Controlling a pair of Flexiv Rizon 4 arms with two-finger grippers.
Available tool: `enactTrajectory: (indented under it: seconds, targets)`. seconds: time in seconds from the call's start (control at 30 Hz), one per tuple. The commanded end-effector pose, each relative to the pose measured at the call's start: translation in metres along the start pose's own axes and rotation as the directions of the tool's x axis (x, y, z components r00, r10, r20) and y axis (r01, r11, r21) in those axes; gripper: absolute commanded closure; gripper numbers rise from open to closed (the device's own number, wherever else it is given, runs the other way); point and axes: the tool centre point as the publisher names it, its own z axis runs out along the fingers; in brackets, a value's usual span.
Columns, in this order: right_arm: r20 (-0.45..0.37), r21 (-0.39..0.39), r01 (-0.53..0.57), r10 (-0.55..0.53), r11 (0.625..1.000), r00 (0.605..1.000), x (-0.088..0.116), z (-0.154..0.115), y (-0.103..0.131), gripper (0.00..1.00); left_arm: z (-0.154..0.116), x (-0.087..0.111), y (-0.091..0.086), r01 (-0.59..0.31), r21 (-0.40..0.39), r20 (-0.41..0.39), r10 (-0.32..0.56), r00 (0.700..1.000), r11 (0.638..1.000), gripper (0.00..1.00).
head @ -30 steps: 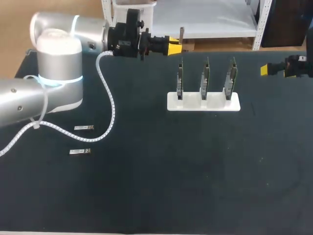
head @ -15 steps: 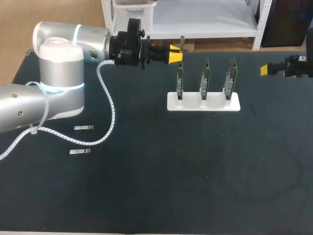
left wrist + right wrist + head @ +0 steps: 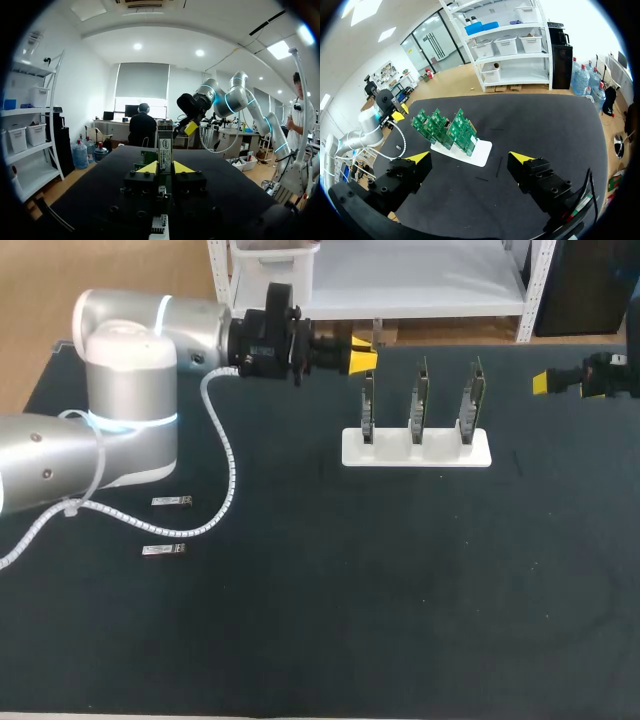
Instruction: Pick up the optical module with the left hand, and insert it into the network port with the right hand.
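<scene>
My left gripper (image 3: 362, 358) hovers over the table's far edge, just left of the boards, and is shut on a slim silver optical module (image 3: 376, 332) that stands upright between its yellow tips. The left wrist view has that module (image 3: 165, 149) pinched in the gripper (image 3: 165, 167). Three green circuit boards (image 3: 421, 398) with the network ports stand upright in a white stand (image 3: 415, 450). My right gripper (image 3: 550, 382) waits at the far right edge, open and empty. In the right wrist view its fingers (image 3: 470, 158) spread wide, with the boards (image 3: 447, 127) ahead of them.
Two more optical modules (image 3: 171, 501) (image 3: 163, 550) lie flat on the dark table mat (image 3: 400, 590) at the left, beside the left arm's white coiled cable (image 3: 225, 455). The mat in front of the stand is bare.
The left arm has carried the module a little to the right, closer to the leftmost board. The right arm has stayed where it was.
</scene>
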Motion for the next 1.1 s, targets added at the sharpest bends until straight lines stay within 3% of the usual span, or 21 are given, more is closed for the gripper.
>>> enactTrajectory:
  seconds: [0.03, 0.57, 0.73, 0.9, 0.97, 1.1]
  targets:
    - [0.001, 0.003, -0.001, 0.001, 1.000, 1.000, 0.000, 0.000, 0.001, 0.00, -0.002, 0.004, 0.000, 0.009, -0.006, 0.003, -0.009, 1.000, 1.000, 1.00]
    - [0.001, 0.003, -0.001, 0.001, 1.000, 1.000, 0.000, 0.000, 0.001, 0.00, -0.004, 0.005, -0.001, 0.015, -0.013, 0.002, -0.015, 1.000, 1.000, 1.00]
    - [-0.002, -0.063, 0.138, -0.138, 0.988, 0.990, -0.017, -0.002, 0.000, 0.00, -0.004, 0.005, -0.001, 0.015, -0.013, 0.002, -0.015, 1.000, 1.000, 1.00]
    - [0.007, -0.170, 0.297, -0.300, 0.940, 0.954, -0.041, 0.005, 0.006, 0.00, -0.004, 0.005, -0.001, 0.015, -0.013, 0.002, -0.015, 1.000, 1.000, 1.00]
    - [0.018, -0.254, 0.366, -0.374, 0.895, 0.927, -0.053, 0.012, 0.014, 0.00, -0.004, 0.005, -0.001, 0.015, -0.013, 0.002, -0.015, 1.000, 1.000, 1.00]
    - [0.022, -0.321, 0.462, -0.481, 0.827, 0.876, -0.067, 0.025, 0.030, 0.00, -0.004, 0.005, -0.001, 0.015, -0.013, 0.002, -0.015, 1.000, 1.000, 1.00]
